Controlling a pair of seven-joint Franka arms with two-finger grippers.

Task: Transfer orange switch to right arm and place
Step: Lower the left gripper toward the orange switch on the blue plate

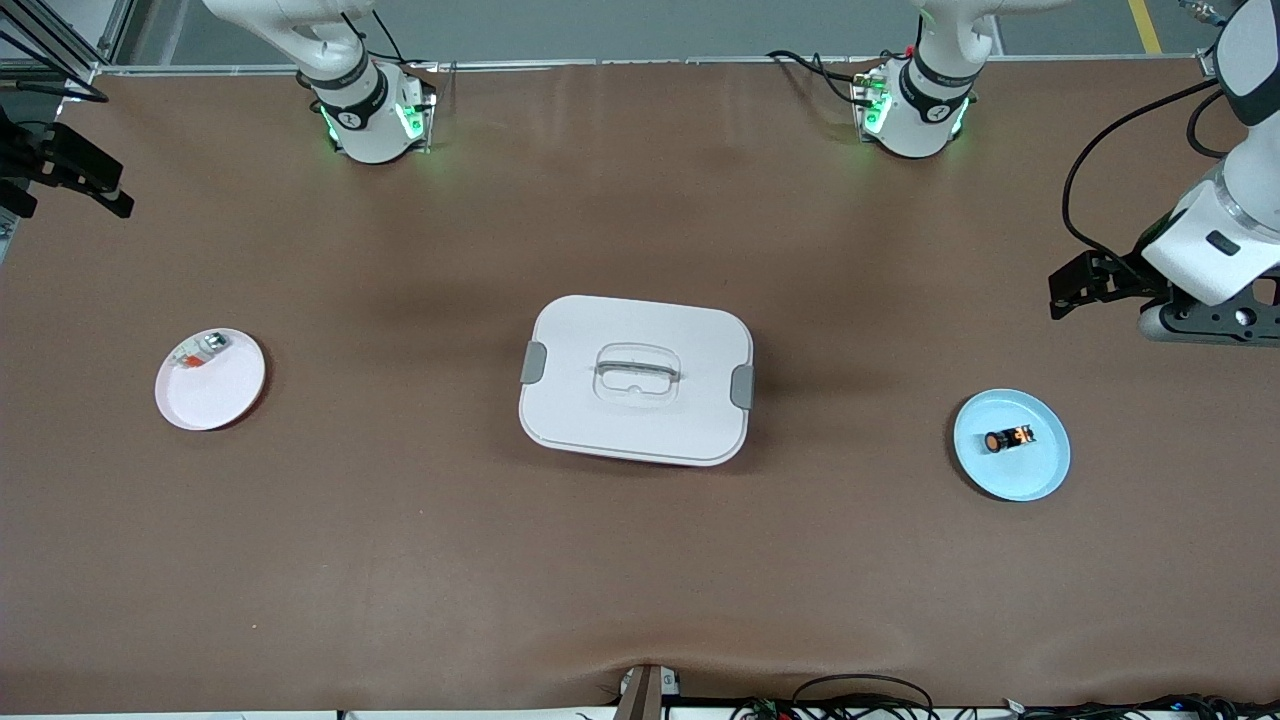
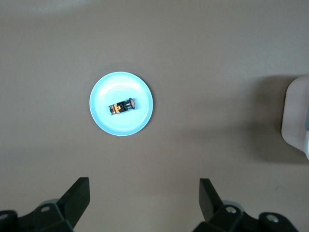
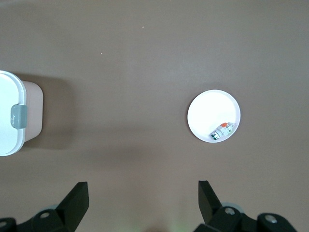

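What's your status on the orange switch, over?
Both pincers open and empty: left pincer up over the table's left-arm end, right pincer up at the right-arm end. Orange switch lying on blue plate, untouched. Nothing in the way.

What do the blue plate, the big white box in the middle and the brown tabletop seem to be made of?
Blue plate: probably plastic, smooth, with a soft sheen. White box: likely matte plastic, moulded lid with grey side clips. Tabletop: apparently a brown mat, perhaps leather-like, dull and faintly rippled at the edge nearest the front camera.
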